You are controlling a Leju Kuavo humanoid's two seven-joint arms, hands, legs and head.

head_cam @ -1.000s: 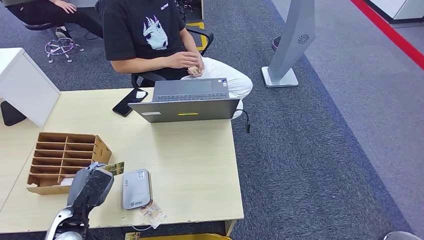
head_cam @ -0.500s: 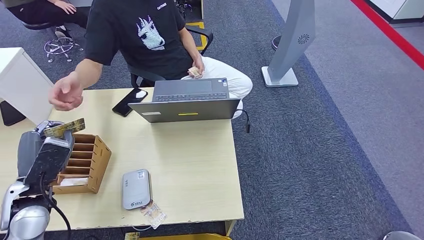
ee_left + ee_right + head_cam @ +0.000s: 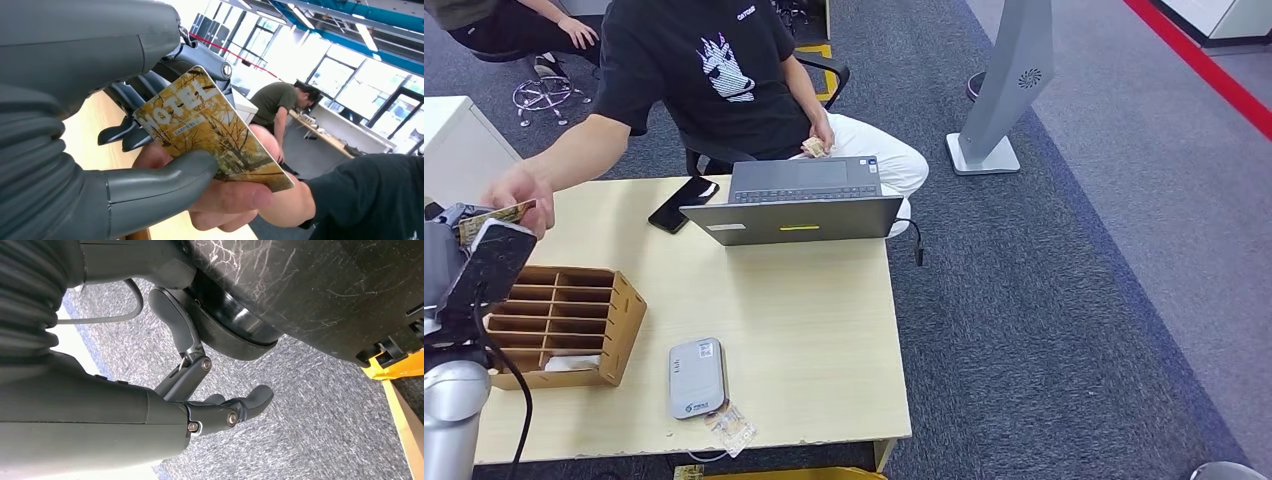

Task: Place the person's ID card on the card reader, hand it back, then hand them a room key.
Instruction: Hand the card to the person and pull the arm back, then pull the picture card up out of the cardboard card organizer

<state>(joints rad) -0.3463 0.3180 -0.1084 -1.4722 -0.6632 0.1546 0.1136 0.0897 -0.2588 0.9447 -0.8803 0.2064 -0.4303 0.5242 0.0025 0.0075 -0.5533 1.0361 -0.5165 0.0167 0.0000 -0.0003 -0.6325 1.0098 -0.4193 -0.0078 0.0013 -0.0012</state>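
- 1 handover underway: our left hand [image 3: 486, 262] has risen from the wooden organizer [image 3: 564, 322] toward the person.
- Thumb and fingers pinch the hotel room key [image 3: 210, 127]; the person's hand [image 3: 521, 192] has reached in and now grips it too.
- Right hand [image 3: 220, 407] hangs loosely curled, holding nothing.
- Card reader [image 3: 696, 377] lies bare, so we judge the final step nearly done; release is next.

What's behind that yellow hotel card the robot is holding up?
Behind the yellow leaf-patterned hotel card is the person's hand, taking hold of it. The robot's left hand pinches it; its dark fingers are partly hidden behind the card.
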